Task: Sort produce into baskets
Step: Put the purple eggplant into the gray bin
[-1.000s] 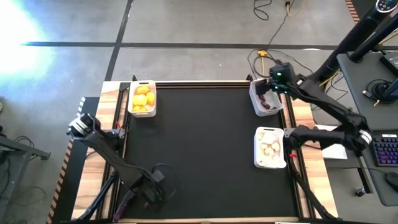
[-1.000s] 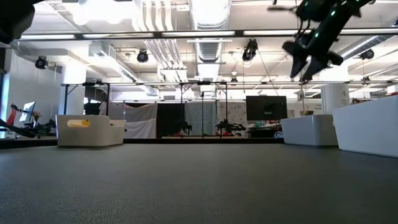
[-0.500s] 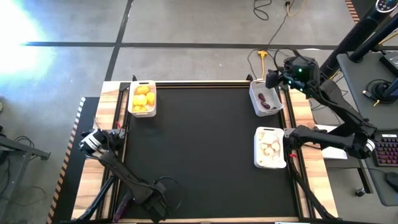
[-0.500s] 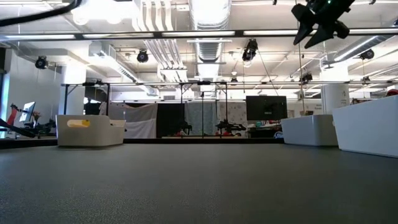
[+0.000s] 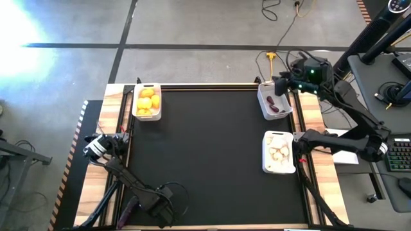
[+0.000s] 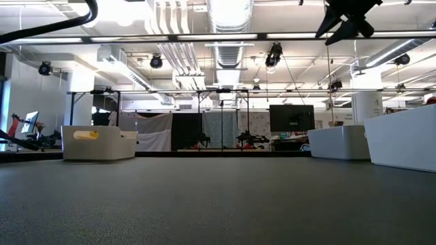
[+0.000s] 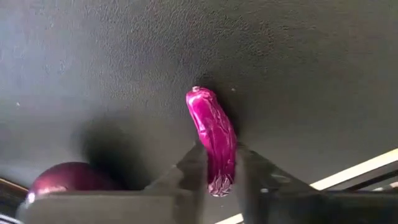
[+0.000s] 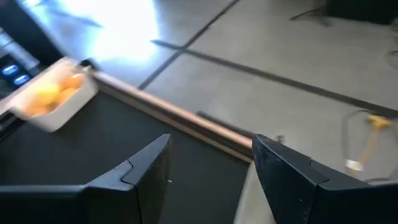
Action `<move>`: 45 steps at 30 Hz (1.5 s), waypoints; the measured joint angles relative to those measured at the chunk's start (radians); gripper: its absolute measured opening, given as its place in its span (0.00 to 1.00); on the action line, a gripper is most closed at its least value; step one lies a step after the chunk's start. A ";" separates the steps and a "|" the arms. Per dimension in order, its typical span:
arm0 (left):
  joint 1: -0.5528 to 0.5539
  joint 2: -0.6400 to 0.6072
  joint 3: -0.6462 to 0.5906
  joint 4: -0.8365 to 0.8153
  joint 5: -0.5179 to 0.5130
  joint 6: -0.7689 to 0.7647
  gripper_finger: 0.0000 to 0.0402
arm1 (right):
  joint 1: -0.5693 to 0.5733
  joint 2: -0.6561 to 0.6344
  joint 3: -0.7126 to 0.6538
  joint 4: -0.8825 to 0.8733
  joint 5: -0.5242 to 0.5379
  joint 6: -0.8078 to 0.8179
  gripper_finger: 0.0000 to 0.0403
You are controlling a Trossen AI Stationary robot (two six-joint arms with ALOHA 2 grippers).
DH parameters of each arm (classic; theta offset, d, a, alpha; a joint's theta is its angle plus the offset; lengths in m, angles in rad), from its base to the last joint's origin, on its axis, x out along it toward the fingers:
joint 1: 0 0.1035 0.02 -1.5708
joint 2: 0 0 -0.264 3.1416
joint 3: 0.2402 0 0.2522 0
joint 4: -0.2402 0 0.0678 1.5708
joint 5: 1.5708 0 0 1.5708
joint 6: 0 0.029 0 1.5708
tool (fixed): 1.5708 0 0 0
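Observation:
At the table's near left corner, a magenta-purple eggplant (image 7: 213,134) lies on the black mat, and my left gripper (image 7: 219,177) (image 5: 154,210) is shut on it. A second, rounder purple piece (image 7: 68,180) lies beside it. My right gripper (image 8: 211,180) (image 5: 284,85) hangs open and empty high over the far right, above the basket (image 5: 275,102) that holds two eggplants. A basket with yellow fruits (image 5: 146,101) stands at the far left. A basket with white garlic (image 5: 279,153) stands at the right edge. My left gripper pinches the eggplant's nearer end (image 7: 219,171) between its two fingers, one on each long side. The fingers come from above, slanting down toward the mat. The rest of the eggplant reaches out beyond the fingertips and lies on the mat.
The middle of the black mat (image 5: 205,147) is bare. Wooden rails (image 5: 115,115) border the mat on the left and right. In the low view the baskets stand at the left (image 6: 99,143) and right (image 6: 402,139), with the room behind.
My left arm has kept its gripper at the near left corner. My right gripper has risen from over the eggplant basket and drawn back toward the far right.

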 joint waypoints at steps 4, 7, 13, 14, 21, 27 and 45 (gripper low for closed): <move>0.007 -0.004 0.006 -0.057 -0.019 0.065 0.03 | 0.069 0.003 -0.006 0.001 -0.061 -0.014 0.53; 0.031 -0.029 0.021 -0.138 -0.054 0.178 0.06 | 0.152 0.003 -0.013 0.008 -0.065 -0.017 0.53; 0.165 -0.102 0.020 -0.294 -0.270 0.511 0.05 | 0.364 0.005 -0.066 0.101 -0.057 0.028 0.53; 0.201 -0.110 0.018 -0.304 -0.318 0.576 0.04 | 0.402 0.005 -0.083 0.127 -0.054 0.047 0.53; 0.472 -0.113 0.026 -0.118 -0.573 1.042 0.04 | 0.674 0.050 -0.179 0.206 0.023 0.158 0.53; 0.538 -0.059 0.026 0.039 -0.673 1.409 0.04 | 0.843 0.142 -0.184 0.209 0.023 0.222 0.53; 0.736 -0.110 -0.063 0.254 -0.467 1.697 0.04 | 0.961 0.349 -0.183 0.210 -0.012 0.306 0.53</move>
